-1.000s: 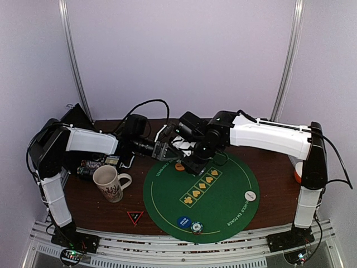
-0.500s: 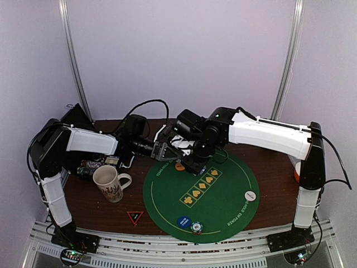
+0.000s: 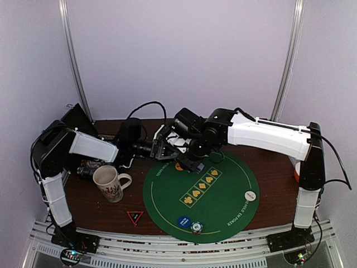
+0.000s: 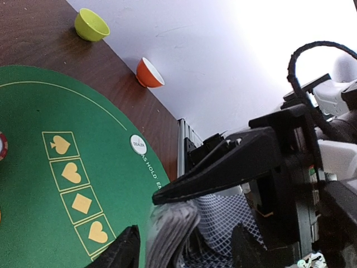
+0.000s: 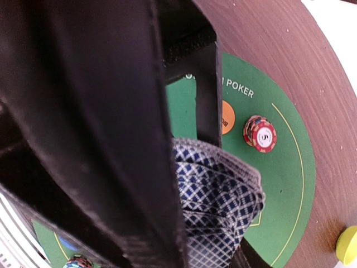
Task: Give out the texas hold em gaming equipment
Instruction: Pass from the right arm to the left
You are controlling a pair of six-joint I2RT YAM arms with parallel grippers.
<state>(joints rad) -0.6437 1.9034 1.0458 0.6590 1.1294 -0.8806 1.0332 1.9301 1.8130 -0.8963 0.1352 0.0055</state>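
A deck of playing cards (image 4: 173, 234) with blue-white lattice backs is held above the far left edge of the green mat (image 3: 223, 201), between my two grippers. My left gripper (image 4: 184, 251) is shut on the deck from the left; it also shows in the top view (image 3: 158, 149). My right gripper (image 3: 186, 152) meets it from the right, with its jaws pinched on the bent top cards (image 5: 223, 190). An orange button (image 3: 179, 166) and a red-white chip stack (image 5: 260, 134) lie on the mat below. A white dealer button (image 3: 250, 195), a blue button (image 3: 184, 221) and a teal-white chip stack (image 3: 196, 227) lie nearer.
A patterned cream mug (image 3: 110, 183) stands left of the mat, with dark items behind it. A red triangle marker (image 3: 135, 216) lies near the front. An orange bowl (image 4: 149, 72) and a yellow-green bowl (image 4: 91, 24) sit at the table's right side.
Both grippers have shifted a little to the left together, with the cards still between them. Everything on the mat has stayed put.
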